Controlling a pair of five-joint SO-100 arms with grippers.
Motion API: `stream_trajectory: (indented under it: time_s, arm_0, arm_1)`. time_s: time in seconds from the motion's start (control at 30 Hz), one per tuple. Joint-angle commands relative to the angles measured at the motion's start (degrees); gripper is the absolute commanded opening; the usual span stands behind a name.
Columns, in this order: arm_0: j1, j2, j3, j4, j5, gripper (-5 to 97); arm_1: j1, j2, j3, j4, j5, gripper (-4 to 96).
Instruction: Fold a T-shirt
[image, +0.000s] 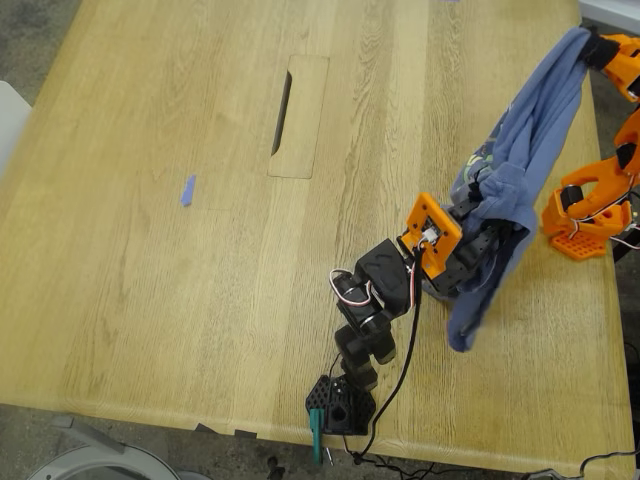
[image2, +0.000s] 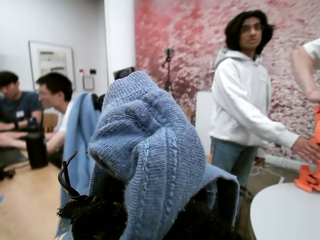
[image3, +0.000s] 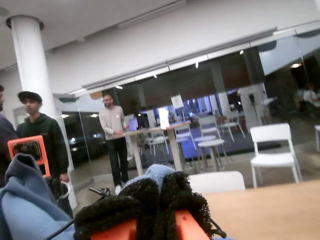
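Observation:
The slate-blue T-shirt (image: 530, 130) hangs in the air over the table's right side in the exterior view, stretched between both grippers. Part of its print shows near the lower bunch. My first gripper (image: 462, 215), on the black-based arm, is shut on a bunched part of the shirt (image2: 145, 150), which drapes over its black pads (image2: 95, 220). My second gripper (image: 592, 48), on the orange arm, is shut on the shirt's top end, high at the back right. Cloth peeks above its black pads (image3: 135, 200). The shirt's loose end hangs down to the table.
A small blue scrap (image: 187, 190) lies at the exterior view's left. A slot cover (image: 298, 115) is set into the wooden table (image: 150, 300). The orange arm's base (image: 580, 225) stands at the right edge, the black base (image: 340, 405) at the front edge. People stand in the wrist views' backgrounds.

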Motion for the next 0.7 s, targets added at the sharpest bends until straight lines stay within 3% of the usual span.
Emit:
stream_trajectory:
  time_s: [0.0,0.27,0.67]
  arm_0:
    - [-2.7,9.2,3.1,0.3,-3.0,0]
    - [-9.1,12.7,7.5,7.7,-9.0,0]
    - [-14.7,20.9,20.7,15.8,-14.2,0]
  arm_1:
    - [1.0,2.0,-2.4,3.6,0.8,-0.1]
    - [1.2,3.0,-2.4,13.6,2.8,-0.1]
    - [0.7,3.5,-2.3,27.8,5.0,-0.1]
